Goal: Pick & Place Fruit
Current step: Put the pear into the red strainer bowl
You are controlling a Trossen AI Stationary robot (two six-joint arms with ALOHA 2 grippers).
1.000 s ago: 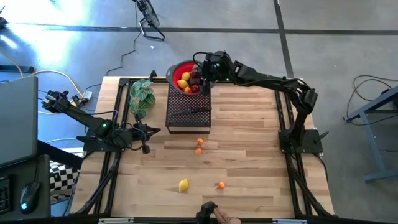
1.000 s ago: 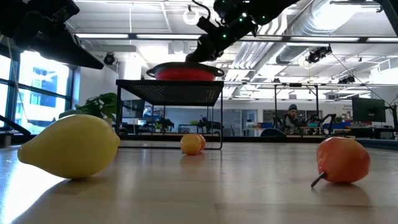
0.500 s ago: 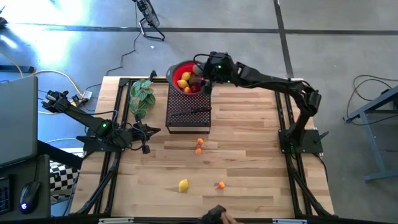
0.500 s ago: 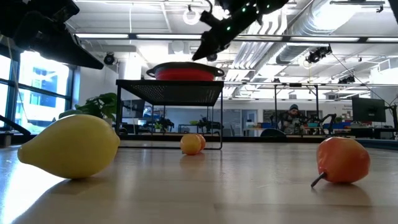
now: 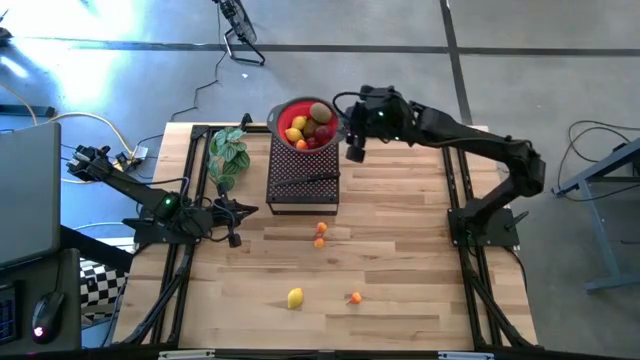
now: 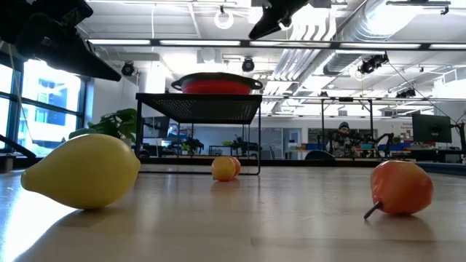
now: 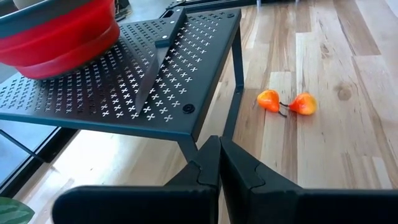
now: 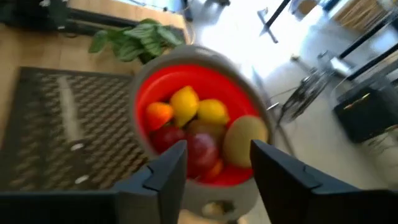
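A red bowl point(image 5: 305, 125) stands on the far end of a black perforated stand point(image 5: 303, 185). It holds fruit: yellow lemons point(image 8: 198, 107), dark red ones point(image 8: 200, 149) and a brown kiwi point(image 5: 320, 112). On the wood lie two small orange fruits point(image 5: 320, 234), a lemon point(image 5: 295, 297) and another orange one point(image 5: 355, 297). My right gripper point(image 5: 354, 150) hangs open and empty in the air just right of the bowl, high in the low view point(image 6: 273, 14). My left gripper point(image 5: 236, 214) waits shut, left of the stand.
A black-handled knife point(image 5: 310, 180) lies on the stand's top. A green leafy plant point(image 5: 227, 152) sits left of the bowl. Bare wood stretches right of the stand and along the near edge around the loose fruit.
My right gripper has risen from over the bowl and drawn back toward the table's right edge. The bowl, half covered by it before, now shows in full with the kiwi on top. A hand at the table's near edge has gone out of view.
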